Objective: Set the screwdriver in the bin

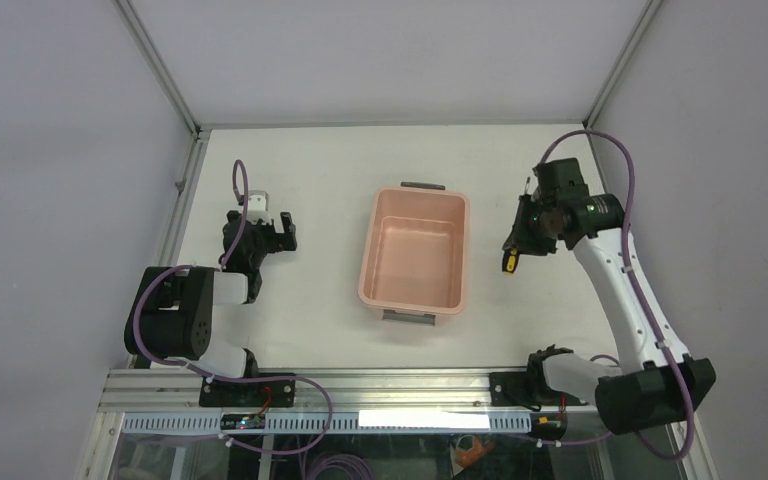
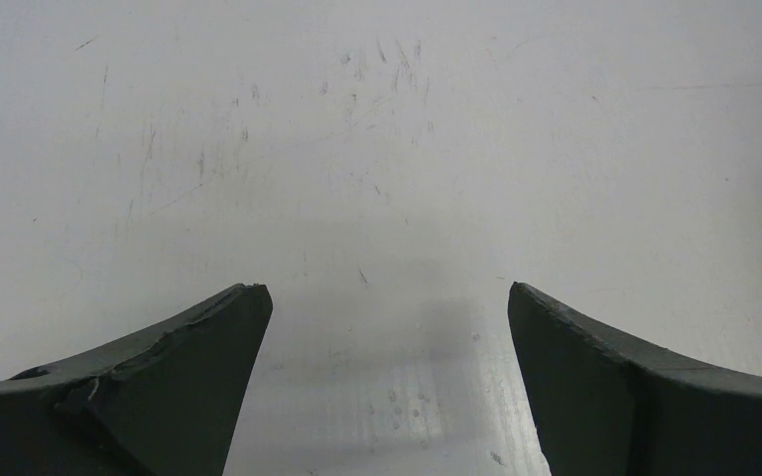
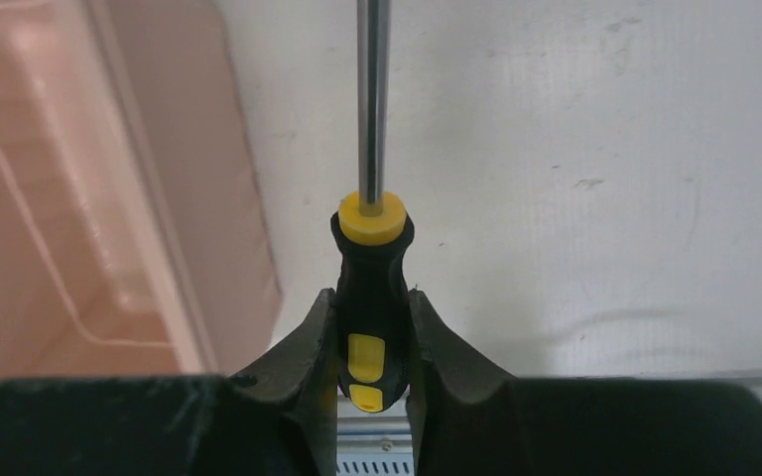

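**Operator:** How far along am I?

**Spotter:** Your right gripper (image 3: 372, 302) is clamped tight on the black-and-yellow handle of the screwdriver (image 3: 371, 233), so I'd call the pick-up done. The tool is toward the right edge of the bench (image 1: 310, 170), just beside the long wall of the bin (image 1: 365, 262) and outside it. The bin sits mid-bench with nothing in it.

**Operator:** What's left?

**Spotter:** By my reckoning, you carry it over the rim and let go inside. Your left gripper (image 2: 387, 297) is near the left edge, jaws wide apart, holding nothing.

**Operator:** Anything you can't make out?

**Spotter:** The shaft's tip is cut off at the top of the right wrist view, and from overhead your gripper covers most of the tool. I can't tell how high it hangs over the bench.
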### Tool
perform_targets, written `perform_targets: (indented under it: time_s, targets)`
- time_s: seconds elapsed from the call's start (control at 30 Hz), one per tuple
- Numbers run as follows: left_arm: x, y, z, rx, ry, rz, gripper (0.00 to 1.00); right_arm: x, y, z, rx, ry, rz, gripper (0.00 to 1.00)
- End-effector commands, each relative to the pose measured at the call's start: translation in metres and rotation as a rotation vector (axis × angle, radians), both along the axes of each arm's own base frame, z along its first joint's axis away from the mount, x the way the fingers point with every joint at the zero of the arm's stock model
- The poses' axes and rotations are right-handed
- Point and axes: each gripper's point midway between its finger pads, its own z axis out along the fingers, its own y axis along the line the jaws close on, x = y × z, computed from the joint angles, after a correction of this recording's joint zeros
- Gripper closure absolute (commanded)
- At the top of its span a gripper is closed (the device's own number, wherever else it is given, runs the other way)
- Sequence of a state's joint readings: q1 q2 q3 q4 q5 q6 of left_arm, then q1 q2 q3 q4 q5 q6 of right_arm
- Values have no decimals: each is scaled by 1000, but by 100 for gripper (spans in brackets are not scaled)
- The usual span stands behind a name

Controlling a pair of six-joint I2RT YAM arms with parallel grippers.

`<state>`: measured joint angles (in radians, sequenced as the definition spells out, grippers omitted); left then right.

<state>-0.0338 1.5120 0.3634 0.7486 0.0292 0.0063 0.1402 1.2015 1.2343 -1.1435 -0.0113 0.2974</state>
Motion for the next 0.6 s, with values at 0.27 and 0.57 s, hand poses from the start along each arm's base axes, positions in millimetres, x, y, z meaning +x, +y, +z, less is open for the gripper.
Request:
perform_targets:
  time_s: [0.27,0.57]
  targets:
    - [12,-7,23,-21,-84,-16,1,-14,173,42,309,-208,262,100]
    - [12,-7,22,-21,-83,-16,1,10,226,-36,141,-70,304,100]
